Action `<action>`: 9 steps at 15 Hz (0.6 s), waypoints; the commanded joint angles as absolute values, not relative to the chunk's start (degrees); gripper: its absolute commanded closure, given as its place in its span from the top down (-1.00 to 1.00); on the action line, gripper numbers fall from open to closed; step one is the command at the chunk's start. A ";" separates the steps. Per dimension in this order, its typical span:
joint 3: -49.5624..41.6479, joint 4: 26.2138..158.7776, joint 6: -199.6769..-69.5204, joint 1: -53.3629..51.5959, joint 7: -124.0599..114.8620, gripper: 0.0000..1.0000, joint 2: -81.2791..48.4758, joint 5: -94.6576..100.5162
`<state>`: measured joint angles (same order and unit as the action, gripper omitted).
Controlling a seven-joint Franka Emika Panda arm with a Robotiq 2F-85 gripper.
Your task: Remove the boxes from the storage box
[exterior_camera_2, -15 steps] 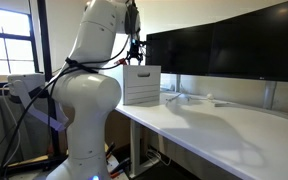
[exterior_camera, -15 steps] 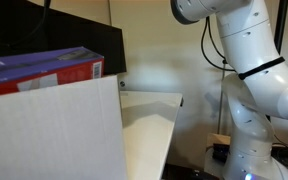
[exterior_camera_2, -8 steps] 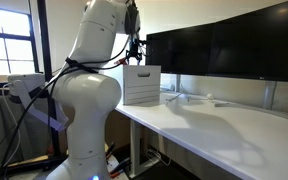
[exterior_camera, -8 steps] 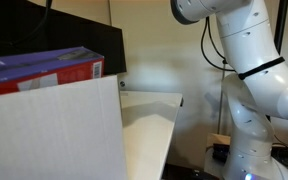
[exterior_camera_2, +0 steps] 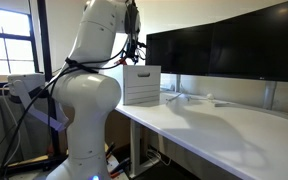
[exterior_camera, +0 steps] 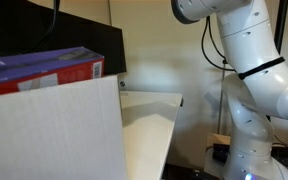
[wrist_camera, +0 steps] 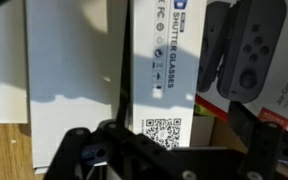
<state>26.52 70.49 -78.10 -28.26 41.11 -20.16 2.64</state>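
In the wrist view I look down into the storage box (wrist_camera: 209,125). Three cartons stand side by side in it: a plain whitish one (wrist_camera: 69,60) on the left, a white one with black print and a QR code (wrist_camera: 162,60) in the middle, and a red one with a controller picture (wrist_camera: 246,50) on the right. My gripper (wrist_camera: 169,138) is open above them, its jaws spread wide to either side of the printed white carton and touching nothing. In the exterior views the off-white storage box (exterior_camera: 54,135) (exterior_camera_2: 142,85) stands on the white table, the red and purple carton (exterior_camera: 44,72) sticks out of its top, and the gripper (exterior_camera_2: 134,45) hangs just above it.
The white table (exterior_camera_2: 224,125) runs along dark monitors (exterior_camera_2: 224,45) behind the storage box. The table's free edge (exterior_camera: 169,125) is close beside the box. My arm's base (exterior_camera_2: 74,166) stands at the end of the table. A brown surface (wrist_camera: 4,150) shows beside the box.
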 commanded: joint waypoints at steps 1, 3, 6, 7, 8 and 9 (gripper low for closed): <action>26.45 77.66 -81.05 -26.23 42.50 1.00 -14.67 1.40; 26.00 79.87 -83.41 -26.10 42.48 1.00 -13.21 2.89; 25.22 84.00 -88.89 -25.81 42.33 1.00 -11.03 3.97; 25.06 85.44 -90.56 -25.85 42.45 1.00 -10.40 3.68; 24.84 87.04 -92.11 -25.96 42.30 1.00 -9.72 3.84; 24.76 88.46 -93.05 -25.98 42.38 1.00 -9.07 3.43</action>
